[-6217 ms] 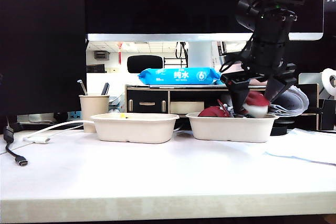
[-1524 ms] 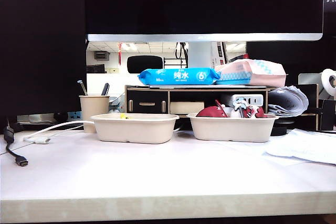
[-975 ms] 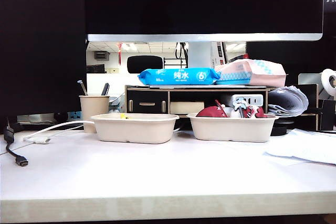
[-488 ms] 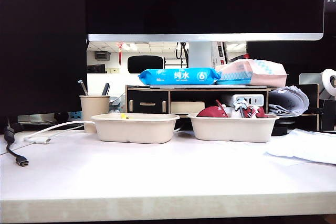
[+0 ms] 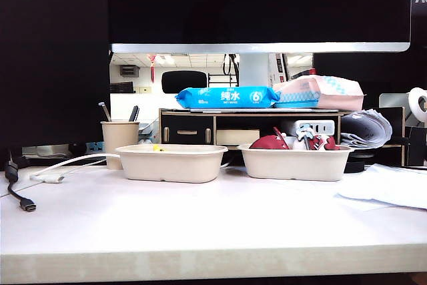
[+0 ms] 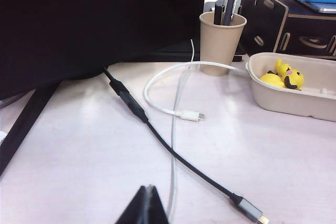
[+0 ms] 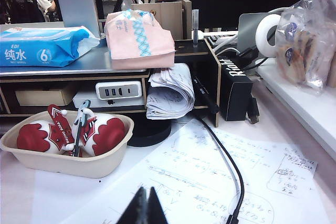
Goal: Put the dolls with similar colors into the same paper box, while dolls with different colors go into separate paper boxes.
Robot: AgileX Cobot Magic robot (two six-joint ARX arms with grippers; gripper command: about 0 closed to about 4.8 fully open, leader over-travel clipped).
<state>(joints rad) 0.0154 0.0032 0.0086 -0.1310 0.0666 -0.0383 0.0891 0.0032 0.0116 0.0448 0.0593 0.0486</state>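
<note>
Two cream paper boxes stand side by side on the white table. The left paper box (image 5: 172, 162) (image 6: 294, 85) holds the yellow blob (image 6: 272, 80) and the yellow black-eared critter (image 6: 290, 76). The right paper box (image 5: 295, 162) (image 7: 63, 161) holds two white dolls with dark-red caps (image 7: 107, 135) (image 7: 39, 137) (image 5: 269, 142). Neither arm shows in the exterior view. My left gripper (image 6: 149, 188) hangs shut and empty above the table, well away from the left box. My right gripper (image 7: 146, 190) is shut and empty over a written sheet (image 7: 210, 177), apart from the right box.
A beige pen cup (image 5: 119, 139) (image 6: 221, 35) stands behind the left box. Black and white cables (image 6: 173, 129) lie on the left of the table. A monitor (image 5: 253, 5), a shelf with blue wipes (image 5: 227, 97), a paper roll (image 7: 168, 95) and a black cable (image 7: 231, 166) stand behind.
In the oldest frame the right arm hung over the right box with a red-capped doll between its fingers. It has since left the exterior view. Over the last second nothing moves there.
</note>
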